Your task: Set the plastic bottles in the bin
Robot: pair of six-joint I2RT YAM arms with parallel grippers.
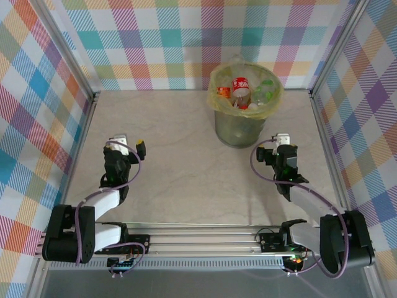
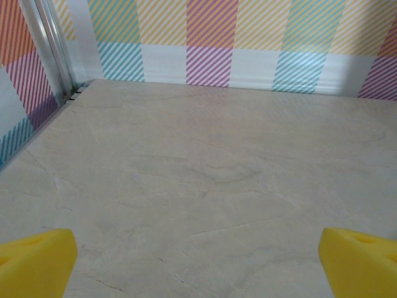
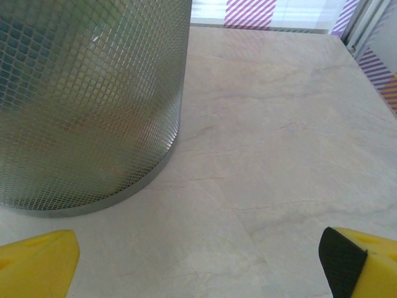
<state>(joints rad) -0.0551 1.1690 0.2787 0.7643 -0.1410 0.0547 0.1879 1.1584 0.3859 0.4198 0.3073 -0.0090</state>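
The left gripper (image 2: pixel 198 266) is released: in its wrist view the two yellow fingertips (image 2: pixel 35 262) sit at opposite lower corners with nothing between them, over bare pale marbled surface (image 2: pixel 211 167) that runs to the checked back wall (image 2: pixel 211 43) and a metal corner post (image 2: pixel 49 49). From above, this gripper (image 1: pixel 131 146) hangs over the left side of the surface, well apart from the bin.

The right gripper (image 3: pixel 198 266) is likewise spread wide and holds nothing; the inner face of its right fingertip carries a black pad (image 3: pixel 340 261). Just ahead and to its left the wrist camera catches the bin (image 3: pixel 87 99) close up, showing a fine metal mesh wall and a solid base band standing on the surface, a detail too small to read from overhead.

The top view gives what neither wrist camera does: the bin's (image 1: pixel 239 129) open mouth with the yellow bag (image 1: pixel 217 81) folded over the rim, and the plastic bottles (image 1: pixel 243 92) piled inside, one with a red label uppermost. The bin stands towards the back, near the right gripper (image 1: pixel 283 141).
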